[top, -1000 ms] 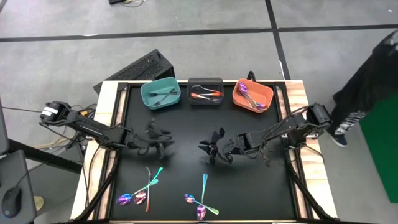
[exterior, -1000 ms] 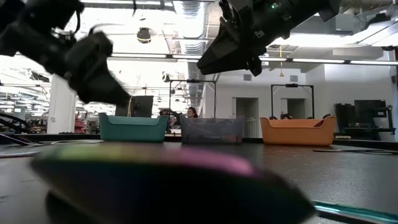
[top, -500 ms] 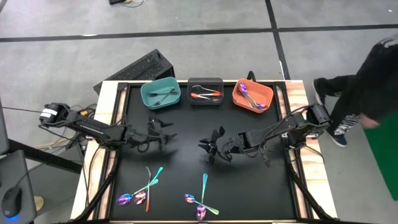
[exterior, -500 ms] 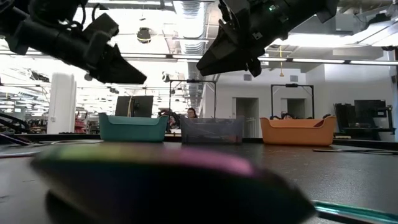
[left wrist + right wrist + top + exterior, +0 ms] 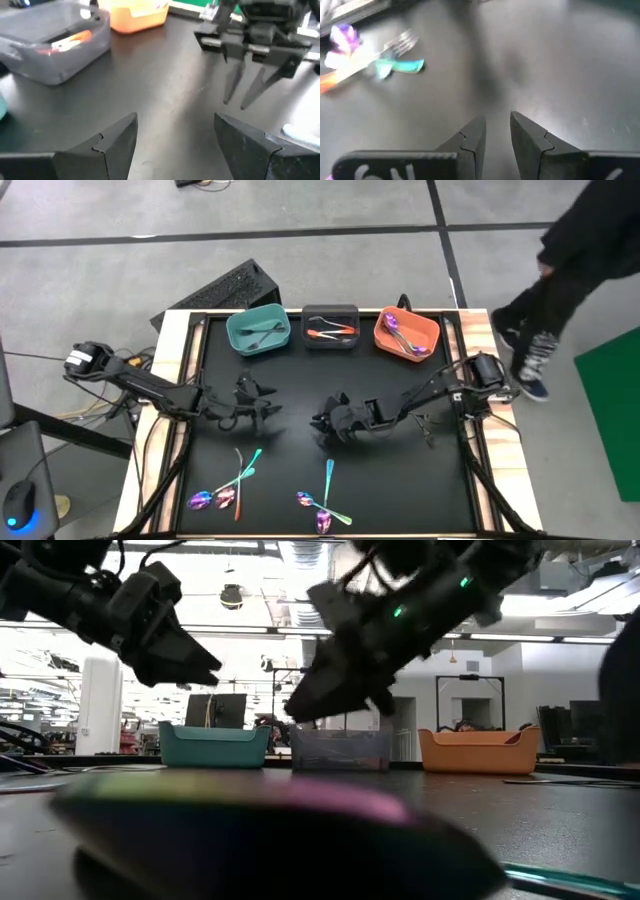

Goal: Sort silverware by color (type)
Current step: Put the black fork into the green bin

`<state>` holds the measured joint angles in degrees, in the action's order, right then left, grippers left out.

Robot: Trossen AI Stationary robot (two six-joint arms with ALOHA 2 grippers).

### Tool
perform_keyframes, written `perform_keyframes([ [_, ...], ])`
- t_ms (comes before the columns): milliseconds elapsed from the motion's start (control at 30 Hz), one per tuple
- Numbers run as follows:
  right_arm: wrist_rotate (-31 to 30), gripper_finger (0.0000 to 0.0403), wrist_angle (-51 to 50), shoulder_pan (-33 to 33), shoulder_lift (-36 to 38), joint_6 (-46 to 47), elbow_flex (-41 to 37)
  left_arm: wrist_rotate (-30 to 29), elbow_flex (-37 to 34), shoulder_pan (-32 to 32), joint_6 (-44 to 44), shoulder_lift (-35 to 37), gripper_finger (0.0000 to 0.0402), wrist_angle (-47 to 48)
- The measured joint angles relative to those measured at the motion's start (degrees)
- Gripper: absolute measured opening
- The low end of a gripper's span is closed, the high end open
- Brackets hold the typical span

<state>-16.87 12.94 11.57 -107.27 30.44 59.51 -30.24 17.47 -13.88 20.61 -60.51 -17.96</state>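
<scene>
Iridescent purple-teal spoons and one orange-handled fork lie flat in two crossed clusters near the table's near edge, one on the left [image 5: 228,488] and one at the middle [image 5: 324,502]. In the right wrist view an orange-handled fork [image 5: 395,62] lies ahead of the fingers. My left gripper [image 5: 268,408] [image 5: 175,130] hovers open above the bare mat left of centre. My right gripper [image 5: 318,423] [image 5: 497,127] faces it from the right, low over the mat, its fingers a narrow gap apart and holding nothing. Both grippers show in the low view [image 5: 210,665] [image 5: 292,712].
Three bins stand along the far edge: teal [image 5: 258,332] with dark grey pieces, dark grey [image 5: 331,328] with orange-handled pieces, orange [image 5: 406,335] with purple ones. A person [image 5: 560,270] walks past the table's right side. A blurred spoon bowl [image 5: 270,810] fills the low view's foreground.
My right gripper has moved toward the table's left and come down lower over the mat, closing on the left gripper. My left gripper has swung upward from a downward tilt and holds near the same spot. The person beside the table has walked farther along.
</scene>
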Motion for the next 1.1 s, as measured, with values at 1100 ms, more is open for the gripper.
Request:
perform_keyframes([
  [1100,-10.0,0.0107,-9.5,8.5,7.5,0.2,1.6,-5.4,5.6,-24.5,35.3,5.0,0.0249,35.9],
])
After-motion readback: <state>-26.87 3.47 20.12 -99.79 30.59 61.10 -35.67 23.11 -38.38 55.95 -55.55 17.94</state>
